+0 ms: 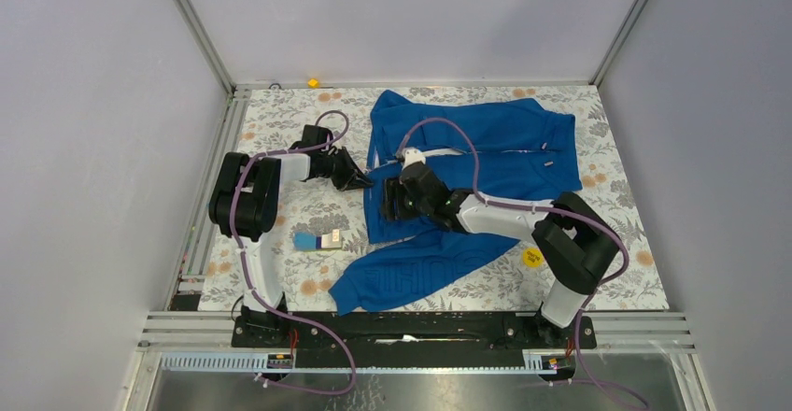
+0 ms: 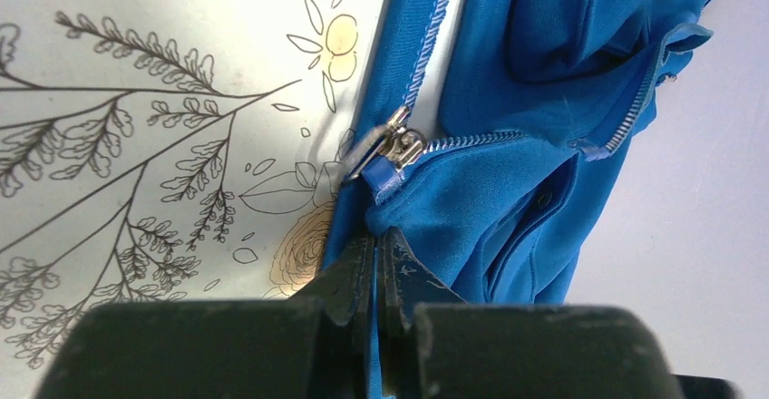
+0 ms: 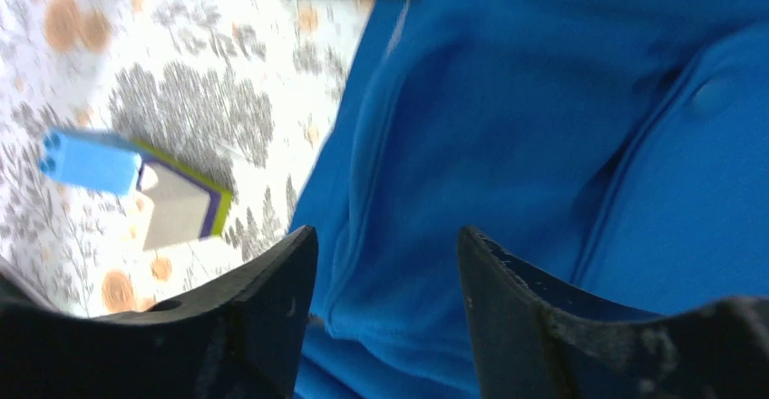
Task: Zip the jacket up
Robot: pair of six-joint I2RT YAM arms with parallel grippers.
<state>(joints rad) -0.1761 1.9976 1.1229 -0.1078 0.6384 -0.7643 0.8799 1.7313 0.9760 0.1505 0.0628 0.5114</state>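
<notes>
the jacket (image 1: 486,140) is spread across the middle of the desk (image 1: 280,131), lying sideways in the overhead view, hem end to the left, zip line running off to the right toward what looks like the collar end. the left fingers (image 2: 361,272) are pinched shut on the blue hem fabric, and the left wrist view shows the prize: the slider (image 2: 399,143) sits just beyond those tips at the bottom of the zip, touching the hem edge. silvery teeth lead away from it, up and to the right. so the zip's long axis points away from the left arm, which looks set to anchor the hem. now the right fingers (image 1: 392,205): spread wide, holding nothing, hovering over the jacket's near panel just beside the left arm's tips. their own view is blurred, only blue folds between the tips, a blue block (image 3: 91,161) off on the desk to one side, and a pale streak near the top that may be the zip tape, hard to say. the right arm is the free one and close by. the slider lies just past its tips, toward the left fingers and the far side of the desk, and the pull should then run rightward along the teeth.
</notes>
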